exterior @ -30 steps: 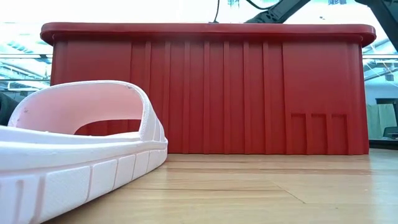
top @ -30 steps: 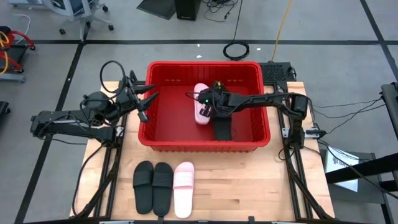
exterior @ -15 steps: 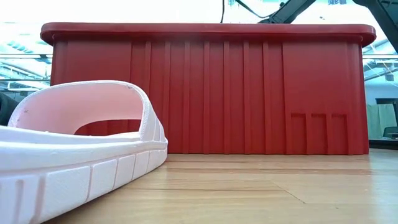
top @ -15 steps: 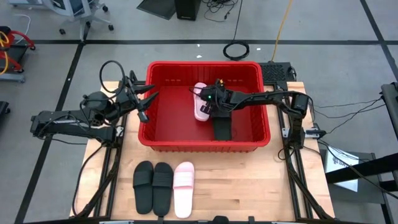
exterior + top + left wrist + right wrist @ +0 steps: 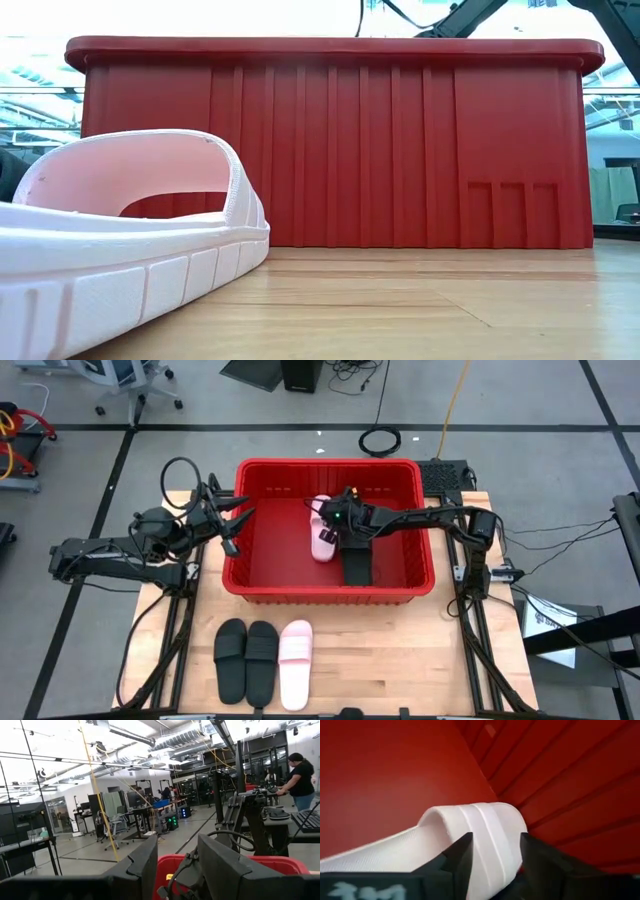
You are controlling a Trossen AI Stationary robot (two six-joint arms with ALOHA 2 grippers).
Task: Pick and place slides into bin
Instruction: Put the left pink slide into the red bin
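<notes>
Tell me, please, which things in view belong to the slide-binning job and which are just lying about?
Job: pink slide in red bin, being let go by right gripper; black slide in red bin; black pair and pink slide on table; left gripper waiting.

Lying about: coiled cable, office chair, person.

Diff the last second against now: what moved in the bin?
The right tool, now letting go of the pink slide's strap, carried it a little toward the far wall of the bin; the move was mostly done half a second ago. The black slide in the bin, the three slides on the table and the left tool stayed put.
</notes>
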